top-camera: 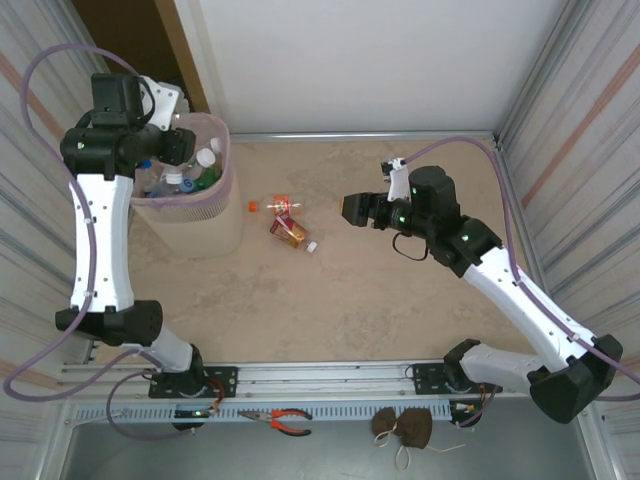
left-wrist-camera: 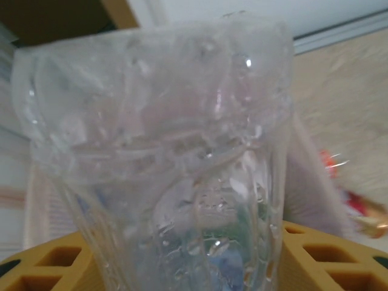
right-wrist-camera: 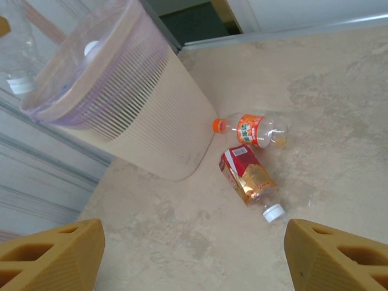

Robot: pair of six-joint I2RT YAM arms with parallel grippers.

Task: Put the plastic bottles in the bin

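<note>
Left wrist view: clear bottle (left-wrist-camera: 163,151) being let go by the opening left fingers (left-wrist-camera: 315,257), over the bin (top-camera: 200,225) at upper left of the top view; other bottles (top-camera: 185,178) already inside. Red-label bottle (right-wrist-camera: 247,176) and orange-label bottle (right-wrist-camera: 257,129) lie on the worktop (top-camera: 380,300) just right of it; right fingers (right-wrist-camera: 54,257) spread, empty, aimed at them.

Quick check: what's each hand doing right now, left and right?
Left hand: letting go of a clear bottle.
Right hand: open, nothing between its fingers.
</note>
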